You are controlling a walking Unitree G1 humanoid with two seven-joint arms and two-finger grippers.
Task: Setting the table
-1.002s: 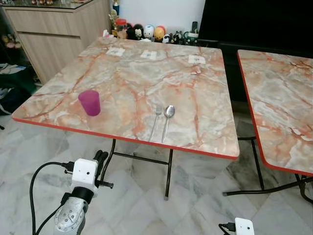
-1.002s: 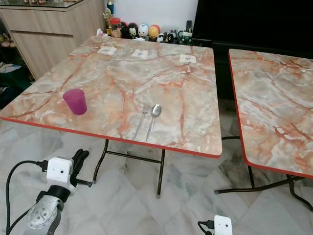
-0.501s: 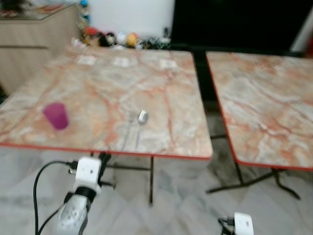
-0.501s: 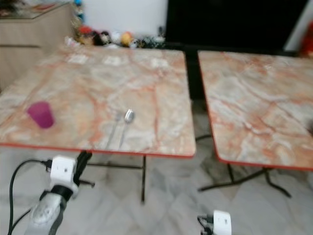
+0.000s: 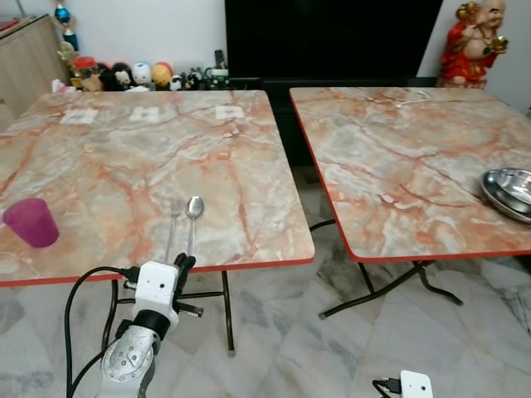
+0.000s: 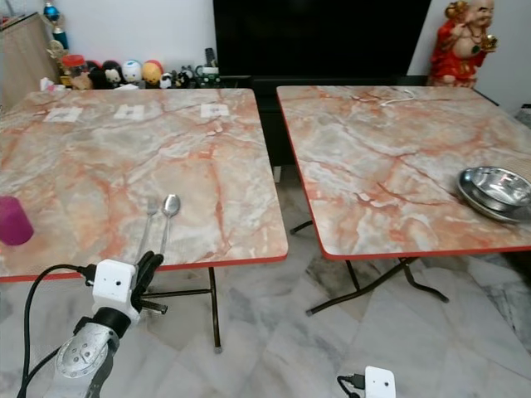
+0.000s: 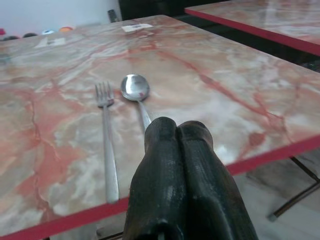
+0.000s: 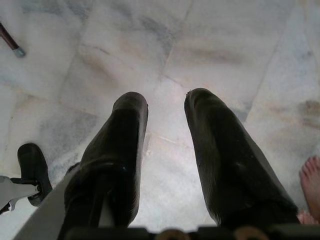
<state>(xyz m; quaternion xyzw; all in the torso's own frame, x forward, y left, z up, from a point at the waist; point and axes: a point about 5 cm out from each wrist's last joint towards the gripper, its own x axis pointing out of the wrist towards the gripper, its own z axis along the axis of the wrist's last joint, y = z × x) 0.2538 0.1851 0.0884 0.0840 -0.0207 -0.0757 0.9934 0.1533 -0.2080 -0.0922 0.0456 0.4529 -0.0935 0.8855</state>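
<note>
Two marble tables ahead, cutlery on the near one.

My left gripper point(image 5: 184, 262) hangs at 7 o'clock just above the left table's front edge, fingers pressed together, empty. Just past its edge lie a fork point(image 5: 172, 225) and spoon point(image 5: 192, 217) side by side; a purple cup point(image 5: 31, 222) stands at 9 o'clock. Steel bowls point(image 6: 498, 189) sit at 3 o'clock on the right table point(image 6: 390, 157). My right gripper point(image 8: 165, 107) points at the floor point(image 8: 220, 45), fingers apart, empty.

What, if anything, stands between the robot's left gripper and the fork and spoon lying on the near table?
Nothing visible does. The left gripper, fingers shut together, hangs just off the table's red edge, pointing at the fork and spoon, which lie side by side on bare marble. The purple cup stands well off to the left.
</note>
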